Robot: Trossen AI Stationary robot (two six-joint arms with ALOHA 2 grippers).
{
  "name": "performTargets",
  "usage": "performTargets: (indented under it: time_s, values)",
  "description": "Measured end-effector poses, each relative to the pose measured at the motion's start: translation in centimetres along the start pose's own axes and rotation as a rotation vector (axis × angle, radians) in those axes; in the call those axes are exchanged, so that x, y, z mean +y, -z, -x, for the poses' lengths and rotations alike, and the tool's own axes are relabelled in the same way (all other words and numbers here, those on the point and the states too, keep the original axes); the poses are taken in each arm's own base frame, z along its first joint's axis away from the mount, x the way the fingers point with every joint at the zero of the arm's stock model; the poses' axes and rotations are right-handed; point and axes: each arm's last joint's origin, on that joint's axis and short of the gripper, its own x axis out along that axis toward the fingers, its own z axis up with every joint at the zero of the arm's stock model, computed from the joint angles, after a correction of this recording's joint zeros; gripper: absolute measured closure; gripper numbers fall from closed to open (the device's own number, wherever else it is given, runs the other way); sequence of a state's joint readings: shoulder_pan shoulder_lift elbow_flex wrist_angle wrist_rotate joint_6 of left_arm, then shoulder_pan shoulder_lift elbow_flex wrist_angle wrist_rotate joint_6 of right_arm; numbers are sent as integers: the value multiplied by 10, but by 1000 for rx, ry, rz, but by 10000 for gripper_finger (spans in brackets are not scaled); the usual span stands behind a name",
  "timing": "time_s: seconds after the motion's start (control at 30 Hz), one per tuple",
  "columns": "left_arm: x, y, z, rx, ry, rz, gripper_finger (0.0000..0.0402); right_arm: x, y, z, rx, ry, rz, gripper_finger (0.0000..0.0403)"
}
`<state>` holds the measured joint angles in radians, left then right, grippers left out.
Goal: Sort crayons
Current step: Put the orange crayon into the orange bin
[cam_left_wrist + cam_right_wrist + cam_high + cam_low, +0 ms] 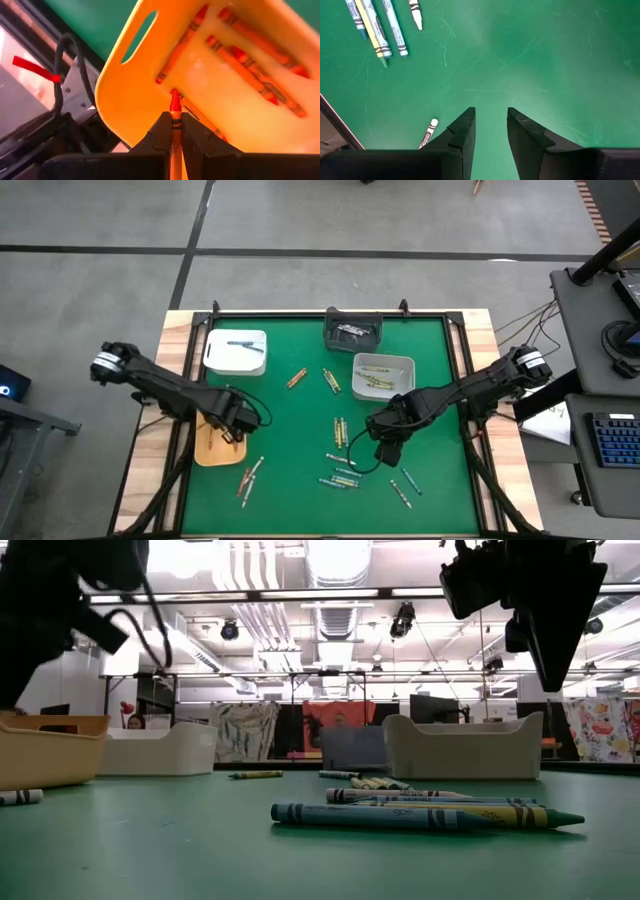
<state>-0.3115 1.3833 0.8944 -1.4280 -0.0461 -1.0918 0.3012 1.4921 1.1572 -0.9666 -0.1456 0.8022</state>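
My left gripper (233, 432) hangs over the orange tray (208, 448) at the table's left and is shut on a red-orange crayon (175, 106). Several red-orange crayons (260, 75) lie in that tray. My right gripper (385, 452) is open and empty above the green mat, its fingers (491, 125) pointing down at bare mat. Loose crayons lie flat on the mat: a blue, yellow and white group (345, 473), also seen in the right wrist view (375, 25), and a red-white pair (250, 475). My left gripper pinches the red-orange crayon's shaft (175, 132) between its two fingers, which lie along the crayon. The crayon's pointed tip (174, 97) sticks out past the fingertips toward the tray's inside. The crayon is lifted clear.
A white tray (236, 352) with two crayons, a dark bin (352, 332) and a grey-white bin (383, 376) with yellow crayons stand at the far side. More crayons lie at mid-table (296, 377), (331, 381), (341, 432) and near the front (405, 488).
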Motion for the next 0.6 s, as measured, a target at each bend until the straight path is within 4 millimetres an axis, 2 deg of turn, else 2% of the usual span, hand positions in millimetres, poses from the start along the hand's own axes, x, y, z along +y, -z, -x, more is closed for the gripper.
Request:
performTargets:
  time_s: [0.23, 0.6]
  values:
    - [-13, -6, -16, 41, -66, 6, 399, 0, 0, 0, -5, -4, 4, 306]
    - [-25, -11, -30, 84, -157, 28, 350, 0, -1, 0, -18, 7, 20, 304]
